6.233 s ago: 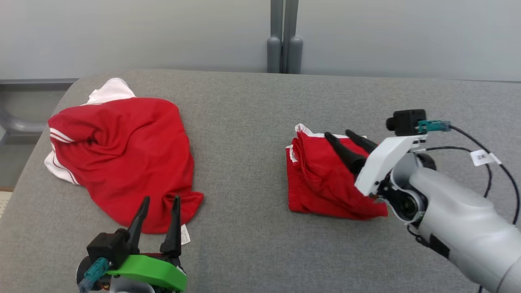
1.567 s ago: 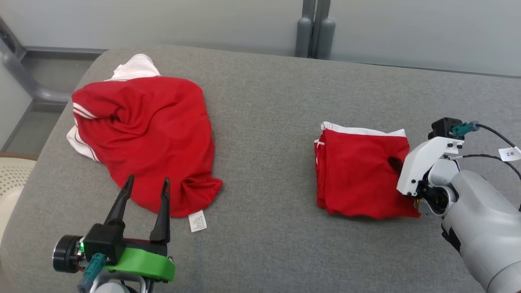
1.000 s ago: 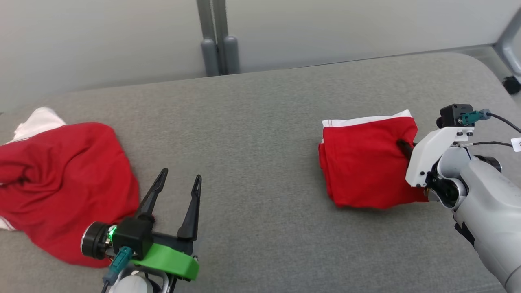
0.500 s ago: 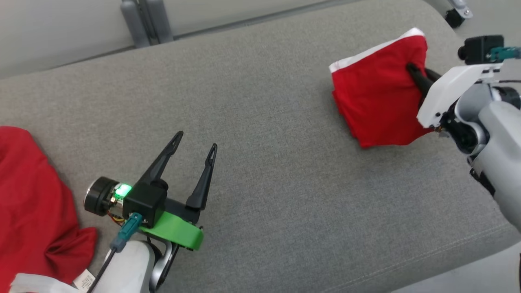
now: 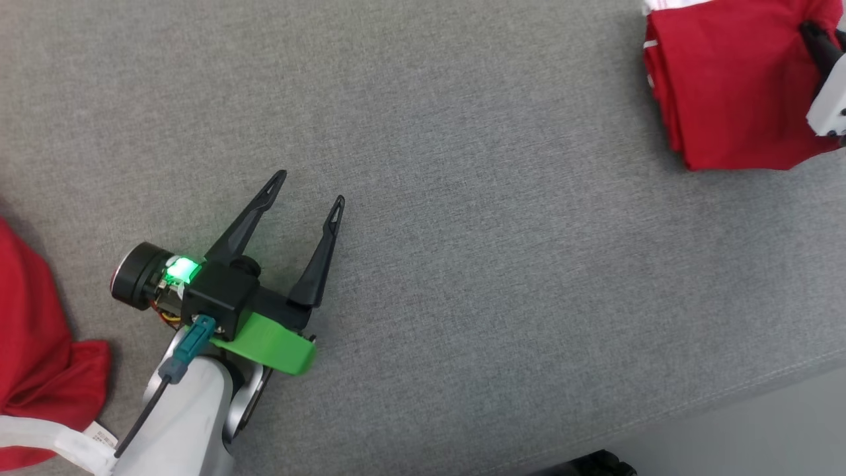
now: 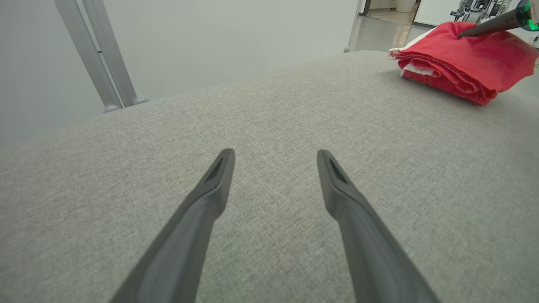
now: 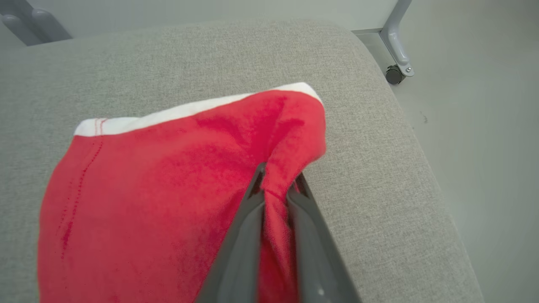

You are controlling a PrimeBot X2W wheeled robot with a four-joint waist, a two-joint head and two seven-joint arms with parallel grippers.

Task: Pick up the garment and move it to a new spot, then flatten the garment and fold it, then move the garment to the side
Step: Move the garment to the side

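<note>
Fingers of the right gripper [image 7: 278,174] clamped a bunched edge of the garment [image 7: 168,176], a folded red piece with a white band along its far side, lying near the rounded end of the grey cushion [image 7: 379,147]. The left gripper [image 5: 310,186] stood spread and empty.

Open grey surface [image 5: 502,264] between red heap [image 5: 33,357], folded garment [image 5: 727,86].
</note>
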